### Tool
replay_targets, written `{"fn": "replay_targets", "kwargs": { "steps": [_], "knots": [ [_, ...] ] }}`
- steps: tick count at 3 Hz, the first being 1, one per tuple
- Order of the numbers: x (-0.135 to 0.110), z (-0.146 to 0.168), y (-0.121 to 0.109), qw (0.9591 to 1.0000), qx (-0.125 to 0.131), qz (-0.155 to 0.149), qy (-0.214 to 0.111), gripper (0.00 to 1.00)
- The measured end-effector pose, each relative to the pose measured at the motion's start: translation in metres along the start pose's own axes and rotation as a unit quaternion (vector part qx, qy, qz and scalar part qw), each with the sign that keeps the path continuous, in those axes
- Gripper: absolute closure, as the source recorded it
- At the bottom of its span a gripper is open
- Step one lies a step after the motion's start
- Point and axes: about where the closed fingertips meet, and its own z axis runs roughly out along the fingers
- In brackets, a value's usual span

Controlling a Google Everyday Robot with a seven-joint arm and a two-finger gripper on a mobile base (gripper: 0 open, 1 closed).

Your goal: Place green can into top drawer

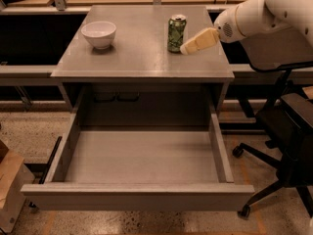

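Note:
The green can stands upright on the grey table top, toward the back right. My gripper reaches in from the right, its cream-coloured tip in the air well above the table, nearer the camera than the can and not touching it. The top drawer is pulled fully out below the table, its grey bottom bare.
A white bowl sits on the table's back left. A black office chair stands right of the drawer. A cardboard box is on the floor at lower left. Dark shelving runs on both sides behind the table.

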Motion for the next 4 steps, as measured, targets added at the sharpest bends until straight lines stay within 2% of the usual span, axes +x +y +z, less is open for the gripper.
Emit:
{"fn": "replay_targets", "kwargs": {
  "steps": [1, 2, 3, 4],
  "knots": [
    [-0.002, 0.023, -0.001, 0.9999, 0.005, 0.008, -0.014, 0.00],
    [-0.014, 0.062, -0.009, 0.9985, 0.021, 0.021, -0.046, 0.00],
    [-0.026, 0.101, -0.024, 0.9963, 0.039, 0.028, -0.070, 0.00],
    [-0.031, 0.139, -0.039, 0.9950, 0.048, 0.037, -0.080, 0.00]
  ]
}}
